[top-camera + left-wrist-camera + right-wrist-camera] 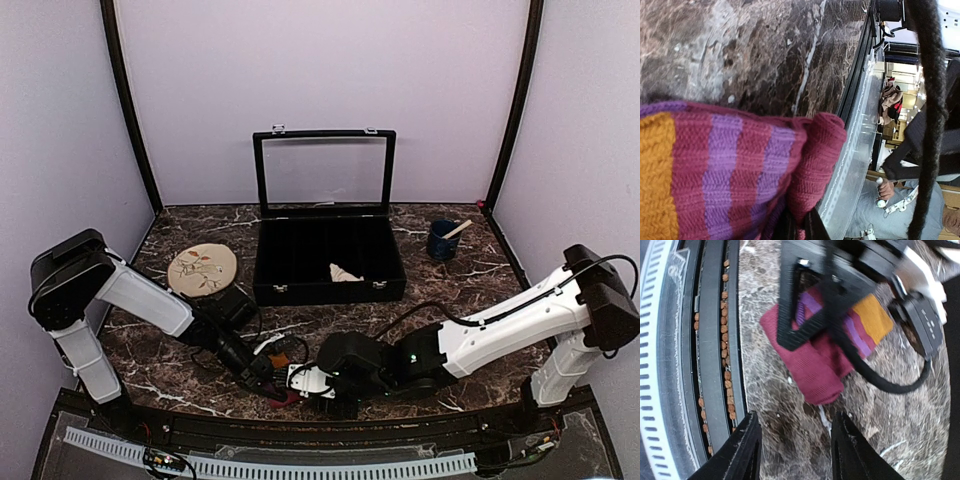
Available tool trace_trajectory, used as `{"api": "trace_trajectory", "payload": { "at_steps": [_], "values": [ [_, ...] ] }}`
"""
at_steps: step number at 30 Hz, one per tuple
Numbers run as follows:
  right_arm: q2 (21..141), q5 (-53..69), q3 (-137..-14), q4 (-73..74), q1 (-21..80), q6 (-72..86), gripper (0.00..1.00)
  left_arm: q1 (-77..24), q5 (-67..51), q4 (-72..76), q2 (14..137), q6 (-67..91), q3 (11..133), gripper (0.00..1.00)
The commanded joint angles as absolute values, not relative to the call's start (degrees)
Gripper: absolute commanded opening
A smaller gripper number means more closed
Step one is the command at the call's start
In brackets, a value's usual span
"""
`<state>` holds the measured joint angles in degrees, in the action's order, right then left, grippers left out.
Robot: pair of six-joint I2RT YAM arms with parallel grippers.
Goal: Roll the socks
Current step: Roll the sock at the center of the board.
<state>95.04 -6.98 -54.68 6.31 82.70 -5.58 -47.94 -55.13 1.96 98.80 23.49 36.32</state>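
The maroon-purple sock [815, 371] with an orange end [872, 316] lies folded on the marble table near its front edge. It fills the lower left of the left wrist view [740, 170]. My left gripper [801, 226] is shut on the sock's maroon cuff, and it shows from above [268, 385] and in the right wrist view [807, 300]. My right gripper [797, 450] is open and empty, just right of the sock, its fingers [742, 452] clear of the fabric. The cream-beige sock [345, 272] lies inside the black box.
A black compartment box [328, 262] with its glass lid raised stands at mid table. A tan oval leaf mat [202, 268] lies to its left. A blue cup [442, 240] with a stick stands at the back right. The perforated front rail [270, 465] runs close in front of the sock.
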Motion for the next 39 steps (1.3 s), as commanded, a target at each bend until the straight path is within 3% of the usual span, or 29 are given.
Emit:
{"api": "trace_trajectory", "payload": {
  "at_steps": [1,14,39],
  "values": [
    [98.36,-12.92,-56.69,4.92,85.50,-11.66,0.45,-47.16,-57.25,3.21,99.74,25.30,34.15,0.00],
    [103.64,-17.90,-59.91,1.67,86.92,-17.62,0.45,-45.75,-60.88,5.70,99.84,25.80,31.18,0.00],
    [109.56,-14.77,-62.50,1.02,86.78,-22.74,0.43,-44.05,-64.44,7.25,102.08,26.55,31.73,0.00]
  ]
}}
